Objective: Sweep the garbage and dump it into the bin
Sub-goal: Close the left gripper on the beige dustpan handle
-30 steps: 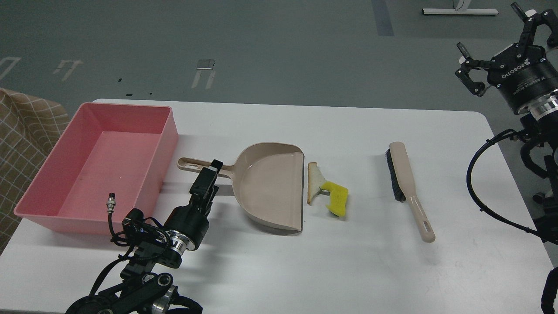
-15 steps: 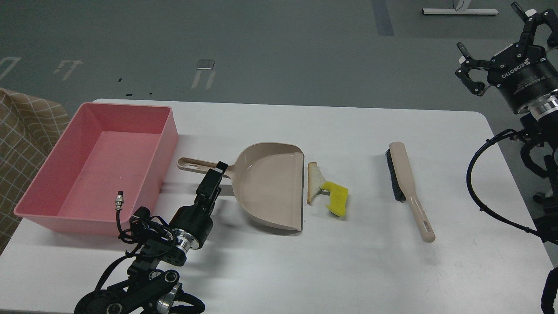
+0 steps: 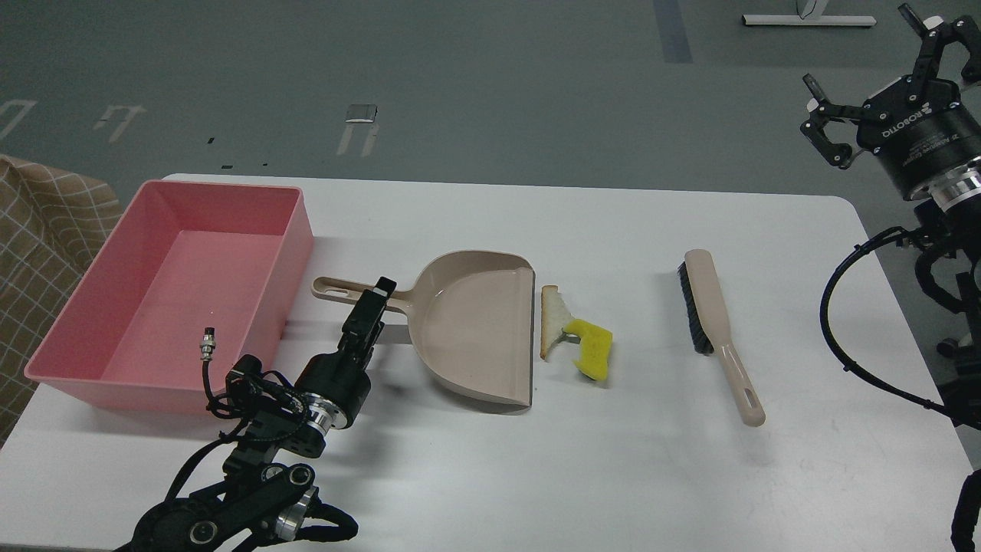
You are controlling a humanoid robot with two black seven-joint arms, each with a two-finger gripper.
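The garbage lies mid-table: a white bread wedge (image 3: 553, 320) with brown crust and a yellow sponge chunk (image 3: 593, 349), touching each other just right of the beige dustpan (image 3: 479, 330). The pink bin (image 3: 69, 337) stands at the table's left and holds nothing. My left gripper (image 3: 377, 299) is at the dustpan's handle (image 3: 333, 288); it looks dark and narrow, so I cannot tell its fingers apart. My right gripper (image 3: 874, 77) is open and held high beyond the table's far right corner. The beige brush (image 3: 720, 330) lies right of the scraps.
The white table (image 3: 651, 475) ends close to the bin on the left and near my right arm on the right. A checked cloth (image 3: 38, 238) hangs beside the table's left edge.
My left arm shifted slightly right and forward, then settled, with its gripper staying at the dustpan handle. The dustpan barely moved. The right arm, scraps and brush have not moved.
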